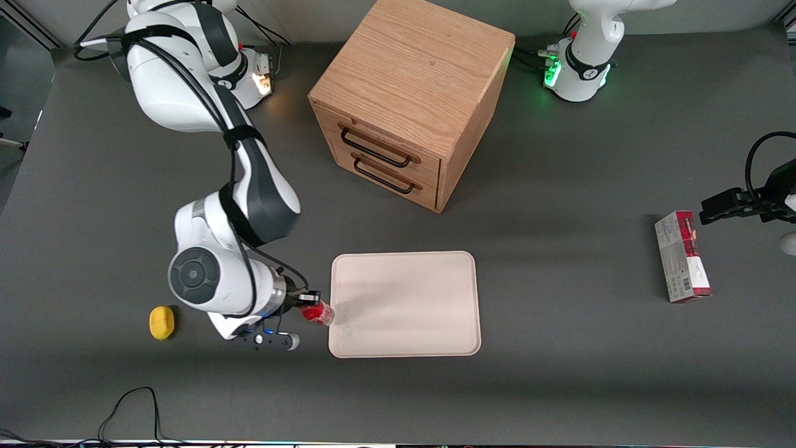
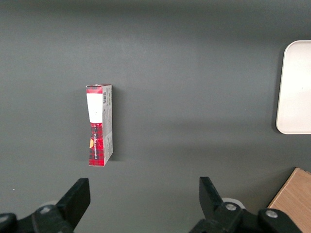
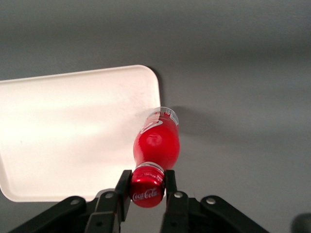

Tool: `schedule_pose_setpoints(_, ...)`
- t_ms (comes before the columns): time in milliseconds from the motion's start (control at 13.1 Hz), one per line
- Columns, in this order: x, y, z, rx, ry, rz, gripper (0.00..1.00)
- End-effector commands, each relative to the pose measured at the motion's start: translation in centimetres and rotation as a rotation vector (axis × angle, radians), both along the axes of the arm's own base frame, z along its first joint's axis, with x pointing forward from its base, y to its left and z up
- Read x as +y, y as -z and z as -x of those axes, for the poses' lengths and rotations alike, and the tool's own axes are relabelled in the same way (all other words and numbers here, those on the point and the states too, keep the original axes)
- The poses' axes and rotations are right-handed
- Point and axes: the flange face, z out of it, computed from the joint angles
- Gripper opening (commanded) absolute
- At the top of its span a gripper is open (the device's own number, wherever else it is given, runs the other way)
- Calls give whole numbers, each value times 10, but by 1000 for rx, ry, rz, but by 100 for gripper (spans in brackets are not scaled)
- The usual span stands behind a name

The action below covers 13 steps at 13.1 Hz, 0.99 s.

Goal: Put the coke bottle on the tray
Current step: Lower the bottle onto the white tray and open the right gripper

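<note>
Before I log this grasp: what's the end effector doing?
End effector: closed on the coke bottle by its cap, at the tray edge.

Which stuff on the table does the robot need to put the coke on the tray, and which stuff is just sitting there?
Needed for the job:
- coke bottle, held by its cap, hanging at the tray's edge
- tray
- pincer, shut on the bottle

Just lying about:
- lemon, beside the working arm
- wooden drawer cabinet
- red-and-grey carton, toward the parked arm's end
</note>
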Motion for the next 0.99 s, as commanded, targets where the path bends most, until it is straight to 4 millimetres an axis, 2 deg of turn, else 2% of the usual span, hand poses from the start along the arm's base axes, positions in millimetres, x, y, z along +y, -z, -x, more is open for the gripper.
schedule_pose_setpoints(0,22,1,-2,-41,24,-31,0)
schedule_pose_setpoints(230,31,10,-1,-47,20,-34,0)
schedule_pose_setpoints(689,34,13,-3,-64,35,-42,0)
schedule_pose_setpoints(765,41,15,0,-62,27,-37,0)
schedule_pose_setpoints(918,41,15,0,-68,28,-39,0)
